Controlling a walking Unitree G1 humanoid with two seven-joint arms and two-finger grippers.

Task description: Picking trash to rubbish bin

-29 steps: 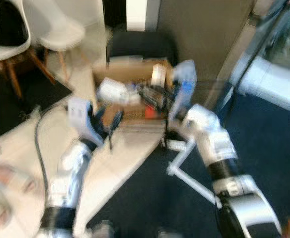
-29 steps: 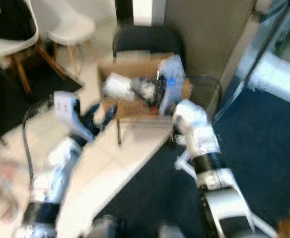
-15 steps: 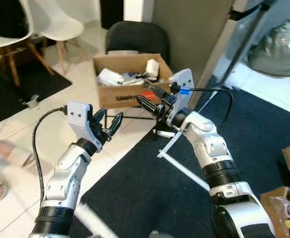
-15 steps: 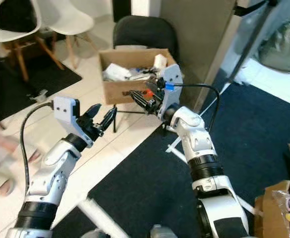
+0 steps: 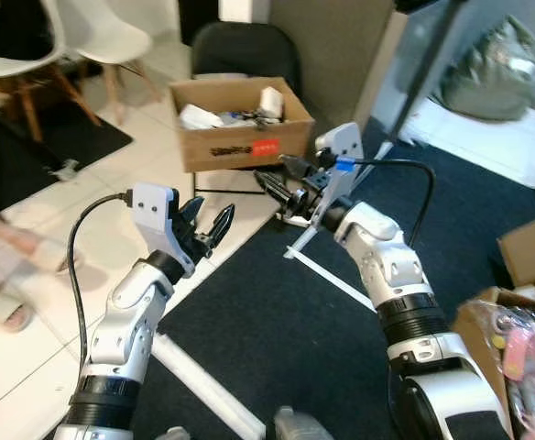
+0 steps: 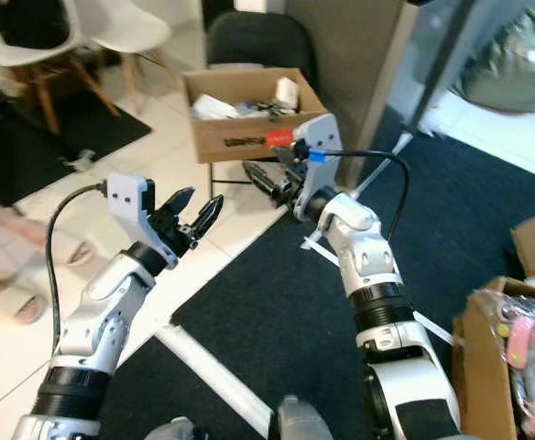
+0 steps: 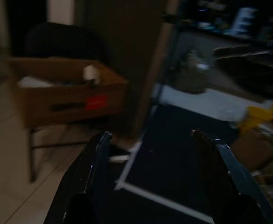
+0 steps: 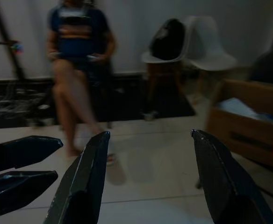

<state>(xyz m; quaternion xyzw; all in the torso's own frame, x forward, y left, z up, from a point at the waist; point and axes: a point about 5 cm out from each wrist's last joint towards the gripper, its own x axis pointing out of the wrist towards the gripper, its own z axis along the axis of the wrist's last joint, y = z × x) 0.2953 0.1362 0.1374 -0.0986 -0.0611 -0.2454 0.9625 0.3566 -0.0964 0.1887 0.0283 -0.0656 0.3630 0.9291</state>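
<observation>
A brown cardboard box (image 5: 240, 137) holding white scraps and other rubbish sits on a black chair on the tiled floor ahead. My left gripper (image 5: 209, 218) is raised over the tile edge, open and empty, short of the box. My right gripper (image 5: 277, 174) is open and empty too, held just in front of the box's near right corner. The left wrist view looks between its open fingers (image 7: 96, 163) at the box (image 7: 66, 93). In the right wrist view, its open fingers (image 8: 216, 177) frame the box's side (image 8: 248, 121) and a seated person (image 8: 80, 42).
White chairs (image 5: 112, 37) stand behind the box. A person's slippered feet (image 5: 2, 298) rest on the tiles at left. Dark carpet (image 5: 277, 339) with white strips spreads ahead. An open carton of pink items (image 5: 515, 348) sits at right, below a grey bag (image 5: 492, 73).
The camera has moved back and steadied after the blur; the carton at right has come into view. Both grippers have stayed open and empty in front of the box.
</observation>
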